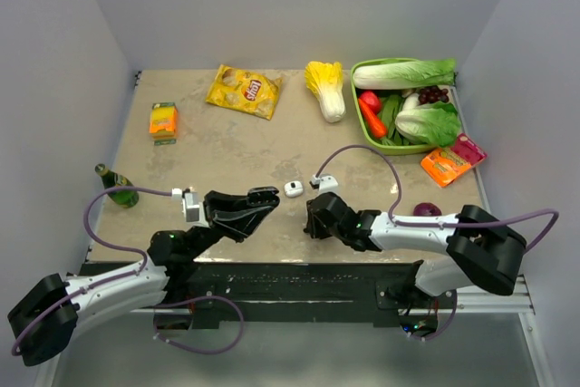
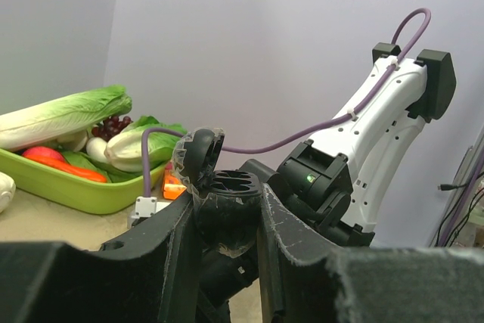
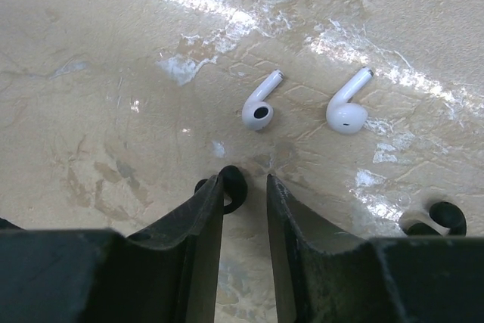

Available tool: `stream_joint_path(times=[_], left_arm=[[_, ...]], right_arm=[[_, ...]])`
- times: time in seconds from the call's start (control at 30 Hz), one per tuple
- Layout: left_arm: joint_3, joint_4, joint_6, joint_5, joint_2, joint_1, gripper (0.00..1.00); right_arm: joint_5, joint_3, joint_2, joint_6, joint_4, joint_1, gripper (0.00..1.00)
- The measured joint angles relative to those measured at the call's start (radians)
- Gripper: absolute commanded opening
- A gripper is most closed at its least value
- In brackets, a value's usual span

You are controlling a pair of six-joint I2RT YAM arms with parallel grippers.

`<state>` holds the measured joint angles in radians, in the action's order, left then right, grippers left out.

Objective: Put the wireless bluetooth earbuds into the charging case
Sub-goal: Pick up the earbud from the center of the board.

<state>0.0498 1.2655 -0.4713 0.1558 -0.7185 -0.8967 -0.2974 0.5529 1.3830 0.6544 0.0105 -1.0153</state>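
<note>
My left gripper (image 2: 227,213) is shut on an open black charging case (image 2: 231,187), held upright off the table with its lid tipped back; the sockets look empty. My right gripper (image 3: 246,181) is low over the table, jaws a little apart. One black earbud (image 3: 237,187) lies at the tip of its left finger, partly under it and not between the jaws. A second black earbud (image 3: 446,218) lies to the right. Two white earbuds (image 3: 259,107) (image 3: 348,111) lie just ahead. In the top view the left gripper (image 1: 265,199) and right gripper (image 1: 311,217) face each other.
A white charging case (image 1: 293,188) sits between the grippers. A green basket (image 1: 362,129) of vegetables, a cabbage (image 1: 328,88), a chips bag (image 1: 243,91), an orange box (image 1: 163,120), a green bottle (image 1: 118,188) and an orange packet (image 1: 446,164) lie around.
</note>
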Motion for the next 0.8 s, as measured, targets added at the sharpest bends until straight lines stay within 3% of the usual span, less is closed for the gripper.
stream_joint_path(times=[0.13,0.47,0.5,0.53,0.6,0.67,0.7,0.8], left_arm=[[0.0,0.0,0.0,0.0,-0.002,0.0,0.0],[0.0,-0.003,0.0,0.0,-0.002,0.0,0.0],[0.0,-0.003,0.0,0.0,-0.001,0.0,0.0],[0.0,-0.003,0.0,0.0,-0.001,0.0,0.0],[0.0,-0.003,0.0,0.0,-0.001,0.0,0.0],[0.0,-0.003,0.0,0.0,-0.001,0.0,0.0],[0.0,-0.003,0.0,0.0,-0.001,0.0,0.0],[0.0,-0.003,0.0,0.0,-0.002,0.0,0.0]], right_arm=[[-0.003,0.006,0.006,-0.015,-0.008,-0.01,0.54],[-0.036,0.008,-0.096,-0.011,-0.083,-0.012,0.61],[-0.037,0.008,-0.113,-0.011,-0.087,-0.012,0.59],[-0.036,0.008,-0.128,-0.011,-0.09,-0.012,0.45],[-0.031,0.008,-0.144,-0.014,-0.093,-0.013,0.28],[-0.025,0.008,-0.148,-0.019,-0.093,-0.023,0.16],[-0.025,0.008,-0.147,-0.02,-0.094,-0.034,0.02],[-0.017,0.008,-0.142,-0.029,-0.095,-0.072,0.0]])
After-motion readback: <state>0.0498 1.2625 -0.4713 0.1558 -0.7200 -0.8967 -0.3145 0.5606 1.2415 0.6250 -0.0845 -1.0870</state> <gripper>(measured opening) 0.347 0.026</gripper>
